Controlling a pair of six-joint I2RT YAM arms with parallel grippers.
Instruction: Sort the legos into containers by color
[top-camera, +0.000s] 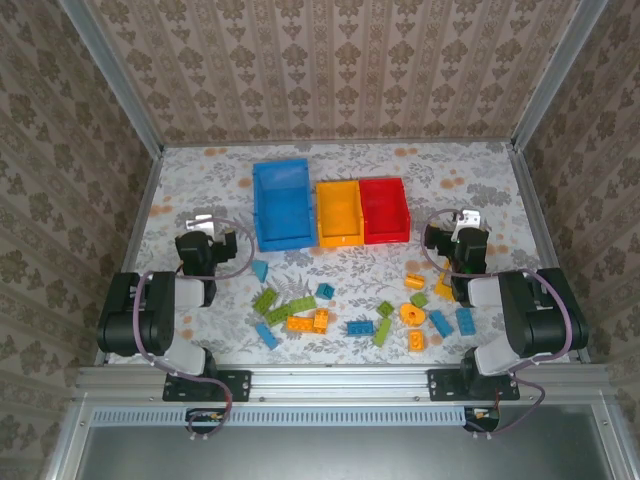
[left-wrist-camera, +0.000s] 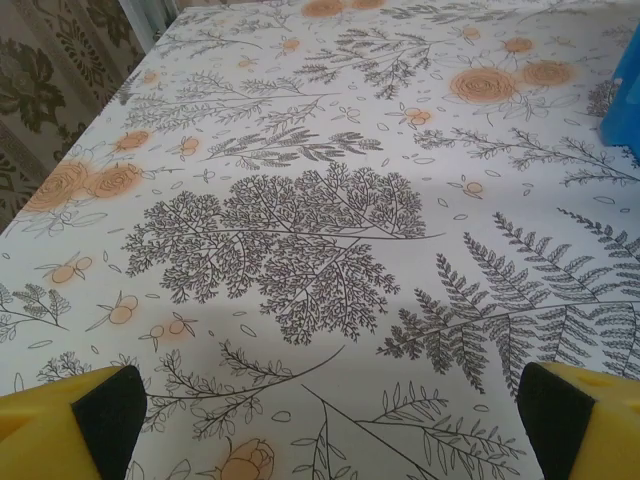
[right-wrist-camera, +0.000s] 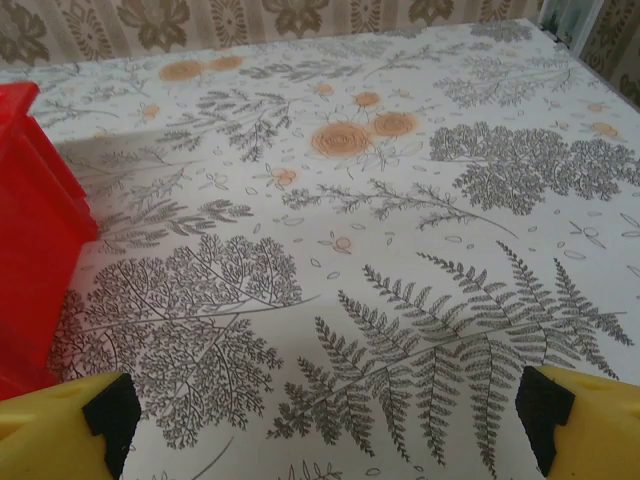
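Note:
Three bins stand in a row at the table's middle back: a larger blue one (top-camera: 283, 205), an orange-yellow one (top-camera: 338, 212) and a red one (top-camera: 384, 210). All three look empty. Legos lie scattered in front of them: a blue wedge (top-camera: 260, 270), a long green brick (top-camera: 290, 310), orange bricks (top-camera: 321, 320), a blue brick (top-camera: 360, 327), an orange round piece (top-camera: 410, 314) and several more. My left gripper (top-camera: 205, 228) (left-wrist-camera: 330, 420) rests open over bare cloth left of the blue bin. My right gripper (top-camera: 460, 228) (right-wrist-camera: 328, 420) is open beside the red bin (right-wrist-camera: 35, 230), holding nothing.
A floral cloth covers the table (top-camera: 200, 175), which is walled by patterned panels and metal posts. A corner of the blue bin (left-wrist-camera: 625, 90) shows at the right edge of the left wrist view. The table's left edge (left-wrist-camera: 90, 120) runs near the left gripper.

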